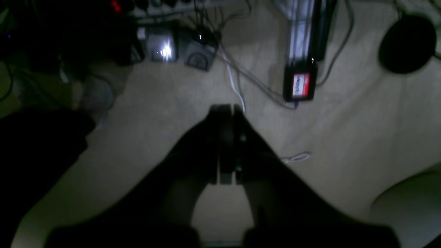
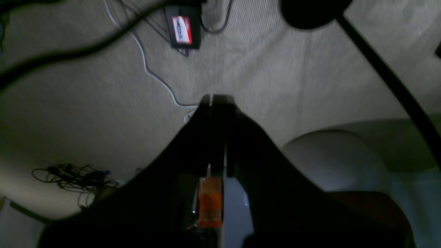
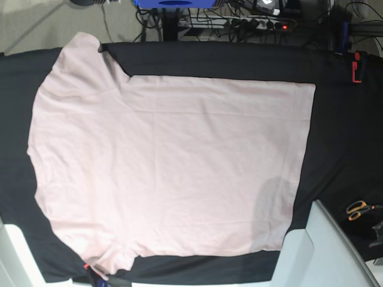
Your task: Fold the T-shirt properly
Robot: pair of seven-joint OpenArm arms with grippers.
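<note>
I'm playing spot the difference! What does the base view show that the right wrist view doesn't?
Only the base view: the pink T-shirt, spread out flat, and orange-handled scissors.

Only the right wrist view: the right gripper's dark fingertips, shut, and a red-and-white label.

Both: grey floor and cables.

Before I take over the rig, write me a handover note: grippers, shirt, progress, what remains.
Left gripper: shut, empty, away from the shirt.
Right gripper: shut, empty, also away from it.
T-shirt: spread broadly over the black cloth, hem toward the base view's right, sleeves at its left, one toward the top and one toward the bottom; lower sleeve bunched.
Done: shirt is laid out, with light creases; no fold visible across the body.
Left: apparently all the folding, sleeves and body; perhaps smooth the lower sleeve first.
</note>
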